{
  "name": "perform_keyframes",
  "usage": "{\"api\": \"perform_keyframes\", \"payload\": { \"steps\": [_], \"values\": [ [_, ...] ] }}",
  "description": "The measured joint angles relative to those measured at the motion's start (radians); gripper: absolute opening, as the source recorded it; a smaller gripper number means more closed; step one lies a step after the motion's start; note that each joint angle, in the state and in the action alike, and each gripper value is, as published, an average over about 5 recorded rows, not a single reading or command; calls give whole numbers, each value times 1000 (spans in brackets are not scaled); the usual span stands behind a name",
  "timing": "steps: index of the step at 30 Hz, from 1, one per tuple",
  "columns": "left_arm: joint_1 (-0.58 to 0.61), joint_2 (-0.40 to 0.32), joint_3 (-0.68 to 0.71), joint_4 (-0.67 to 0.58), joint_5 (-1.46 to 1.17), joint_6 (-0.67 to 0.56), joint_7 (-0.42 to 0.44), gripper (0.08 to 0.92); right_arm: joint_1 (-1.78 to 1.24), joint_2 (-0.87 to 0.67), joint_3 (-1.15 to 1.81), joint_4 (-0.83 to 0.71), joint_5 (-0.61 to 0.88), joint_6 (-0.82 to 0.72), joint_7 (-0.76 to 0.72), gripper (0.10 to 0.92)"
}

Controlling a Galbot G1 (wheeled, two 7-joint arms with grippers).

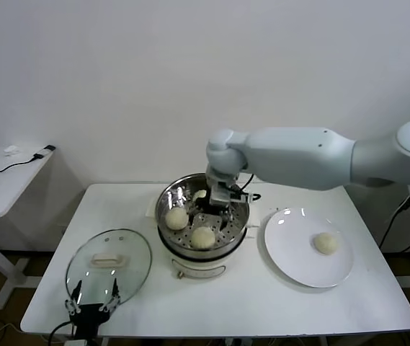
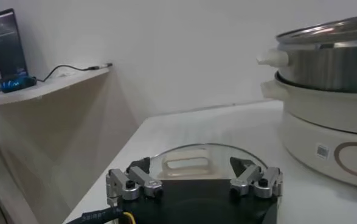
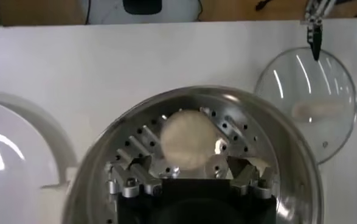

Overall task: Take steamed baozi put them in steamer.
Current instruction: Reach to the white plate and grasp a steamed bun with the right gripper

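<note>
The steel steamer (image 1: 167, 194) stands mid-table on its cream base. Three baozi (image 1: 176, 218) (image 1: 203, 236) lie on its perforated tray. My right gripper (image 1: 216, 203) reaches down inside the pot, open. In the right wrist view the front baozi (image 3: 187, 139) rests on the tray just ahead of the spread jaws of my right gripper (image 3: 189, 163), free of both fingers. Another baozi (image 1: 325, 243) sits on the white plate (image 1: 295, 252) to the right. My left gripper (image 1: 95, 303) hangs open at the table's front left, holding nothing.
A glass lid (image 1: 109, 263) with a cream handle lies flat left of the steamer, right ahead of my left gripper (image 2: 193, 171). A side table (image 1: 3, 180) with cables stands at the far left. My right gripper's cord runs above the pot.
</note>
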Motion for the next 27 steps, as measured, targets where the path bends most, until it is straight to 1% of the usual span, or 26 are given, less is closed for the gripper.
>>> {"api": "perform_keyframes", "payload": {
  "steps": [6, 12, 21, 27],
  "values": [
    [-8, 2, 3, 3, 0, -1, 0, 823, 68, -94, -21, -100, 139, -91, -58, 823],
    [-15, 2, 3, 1, -3, 0, 1, 823, 94, -222, -69, -152, 203, -224, -66, 823],
    [-18, 1, -11, 6, -8, 3, 2, 823, -9, -432, -75, -148, 167, -397, -36, 823],
    [-17, -2, -19, 9, -8, 3, 1, 823, -150, -508, -9, -169, 103, -463, -15, 823]
  ]
}}
